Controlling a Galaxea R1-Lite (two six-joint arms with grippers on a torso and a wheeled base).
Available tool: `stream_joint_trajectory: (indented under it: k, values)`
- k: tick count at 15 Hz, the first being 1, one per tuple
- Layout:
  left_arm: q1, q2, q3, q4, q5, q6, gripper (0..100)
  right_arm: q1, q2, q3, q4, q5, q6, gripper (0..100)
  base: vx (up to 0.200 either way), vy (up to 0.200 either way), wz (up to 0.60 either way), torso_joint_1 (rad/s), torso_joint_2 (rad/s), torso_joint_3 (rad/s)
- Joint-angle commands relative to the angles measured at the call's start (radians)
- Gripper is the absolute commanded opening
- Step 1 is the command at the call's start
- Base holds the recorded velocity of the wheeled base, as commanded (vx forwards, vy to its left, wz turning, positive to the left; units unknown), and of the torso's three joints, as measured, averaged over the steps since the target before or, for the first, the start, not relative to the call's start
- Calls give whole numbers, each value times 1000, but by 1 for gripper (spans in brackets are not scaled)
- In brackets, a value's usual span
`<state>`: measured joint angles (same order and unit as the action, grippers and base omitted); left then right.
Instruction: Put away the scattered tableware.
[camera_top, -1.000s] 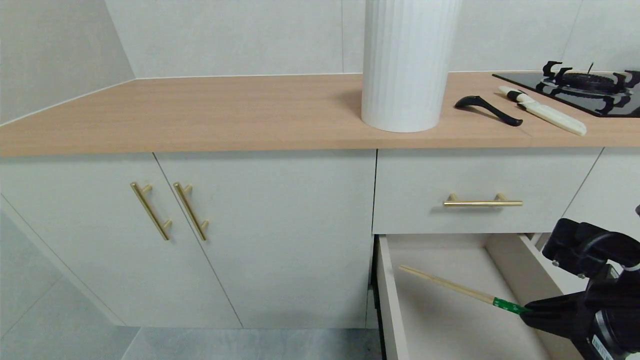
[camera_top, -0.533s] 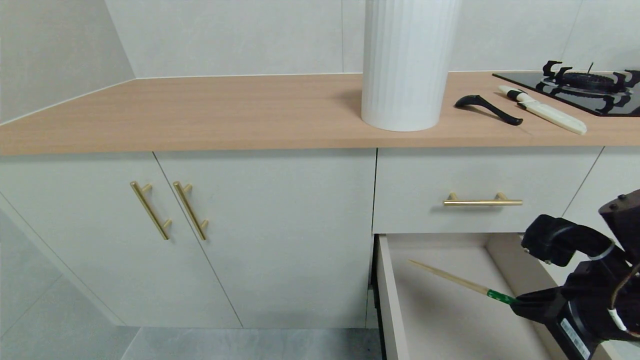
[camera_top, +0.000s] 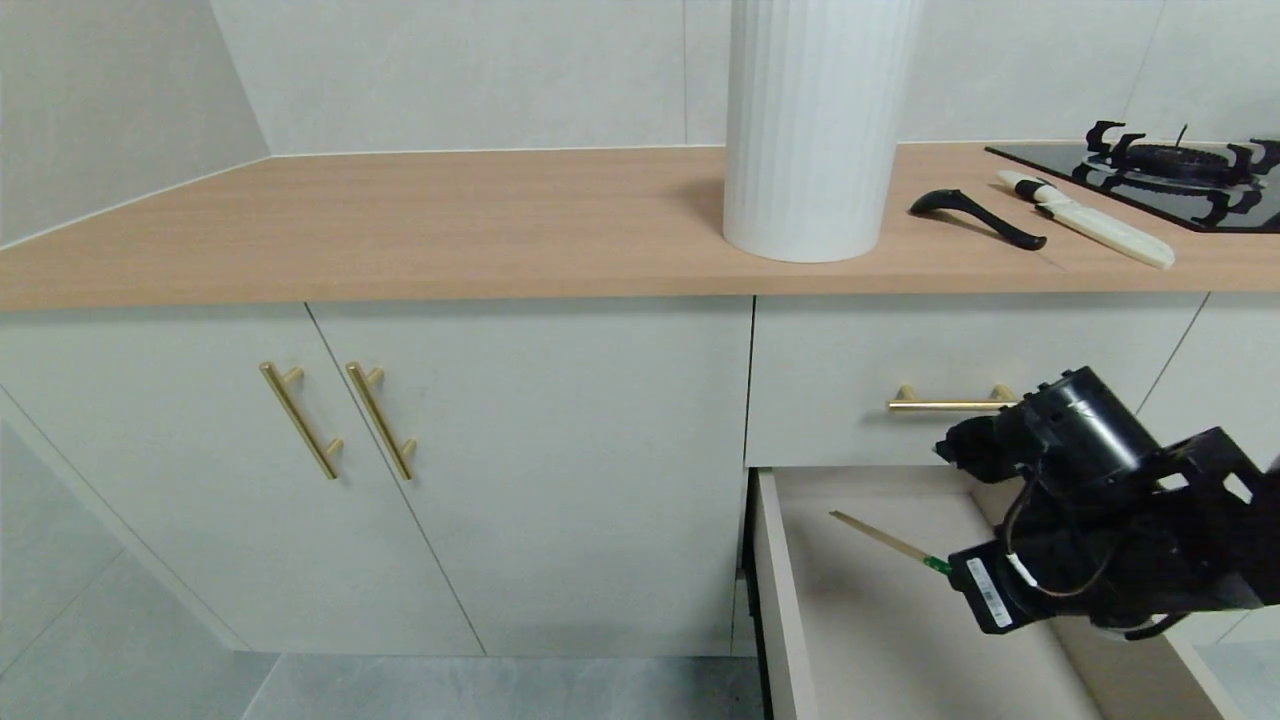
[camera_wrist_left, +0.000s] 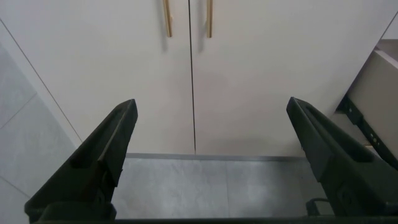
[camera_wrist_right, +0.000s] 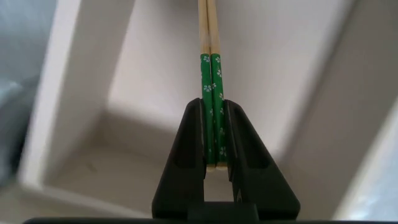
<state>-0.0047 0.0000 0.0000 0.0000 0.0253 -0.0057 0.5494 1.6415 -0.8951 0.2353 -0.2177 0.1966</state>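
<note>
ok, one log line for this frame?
right gripper: shut on chopsticks | over open drawer | left gripper: open | knife, black spoon: on counter

Bright, soft, even light; the white canister (camera_top: 810, 130) casts a faint shadow toward nine o'clock on the countertop (camera_top: 400, 230).

the right gripper (camera_top: 958, 574) has swung down and toward the robot's left, out of the lower right corner of the head view and in over the right side of the open drawer (camera_top: 782, 600). its wrist has rolled over and now hides the right end of the upper drawer's handle (camera_top: 940, 405). the chopsticks (camera_top: 885, 539), carried along in the jaws, show shorter, and their free tips have shifted a little farther back into the drawer and slightly to the right.
</note>
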Motion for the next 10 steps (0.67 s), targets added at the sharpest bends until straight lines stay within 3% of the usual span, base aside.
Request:
stream_joint_trajectory:
  k: [1,4,10]
  values:
    - [0,0,0,0,1,0,100,0,156,-44,-54,-2,112,0,0,0,0,0,0,0]
    - [0,0,0,0,1,0,100,-2,232,-41,-186,-2,179,0,0,0,0,0,0,0]
    - [0,0,0,0,1,0,100,-5,343,-44,-195,-3,181,0,0,0,0,0,0,0]
